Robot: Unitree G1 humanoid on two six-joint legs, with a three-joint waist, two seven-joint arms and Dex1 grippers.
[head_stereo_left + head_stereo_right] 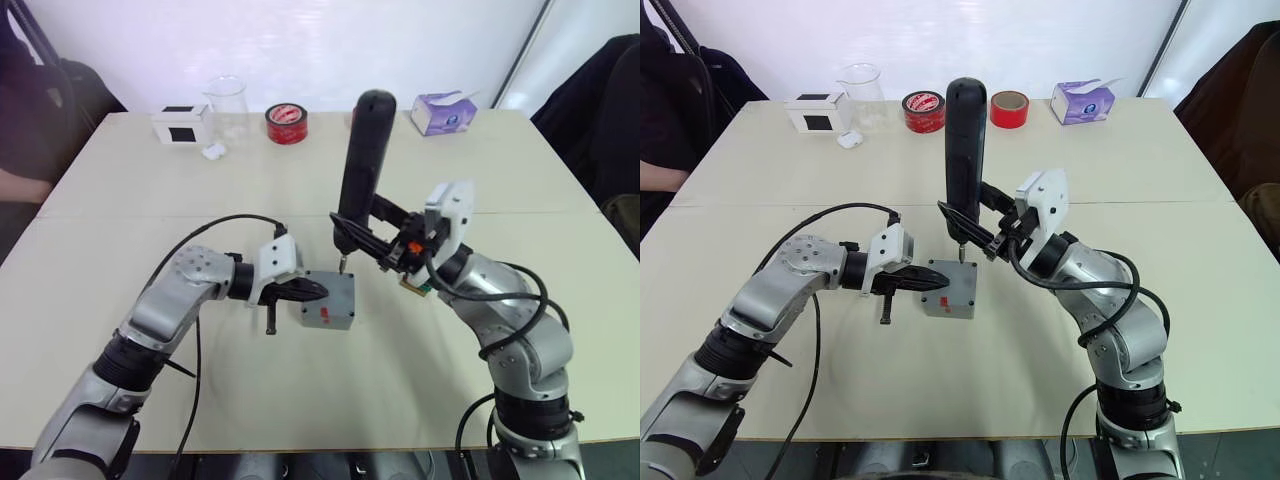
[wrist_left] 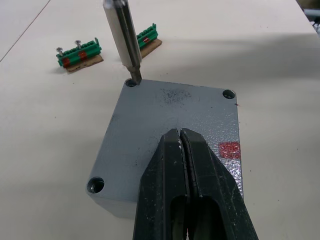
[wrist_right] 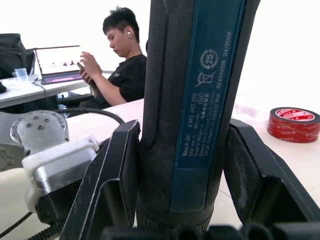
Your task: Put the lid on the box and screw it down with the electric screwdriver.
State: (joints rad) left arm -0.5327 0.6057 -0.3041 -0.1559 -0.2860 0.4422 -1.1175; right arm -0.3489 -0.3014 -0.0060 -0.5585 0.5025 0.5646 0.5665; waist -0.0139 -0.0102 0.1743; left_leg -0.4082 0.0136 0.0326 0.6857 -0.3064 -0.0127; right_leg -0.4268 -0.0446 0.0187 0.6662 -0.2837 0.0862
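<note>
The grey lid [image 1: 340,288] lies on the grey box [image 1: 338,318], whose side carries a red mark, in the middle of the table. My left gripper [image 1: 318,290] is shut, and its fingertips [image 2: 180,137] rest on top of the lid. My right gripper [image 1: 360,228] is shut on the dark electric screwdriver [image 1: 362,160] and holds it upright. The screwdriver's metal bit [image 2: 127,45] is just beside the lid's far corner hole. In the left wrist view two other corner holes show as open.
Two green terminal blocks [image 2: 80,52] lie just beyond the box. Along the table's far edge stand a white box with a black square [image 1: 182,125], a clear beaker [image 1: 227,100], red tape rolls [image 1: 286,123] and a purple tissue box [image 1: 445,112]. A person [image 3: 120,65] sits beyond the table.
</note>
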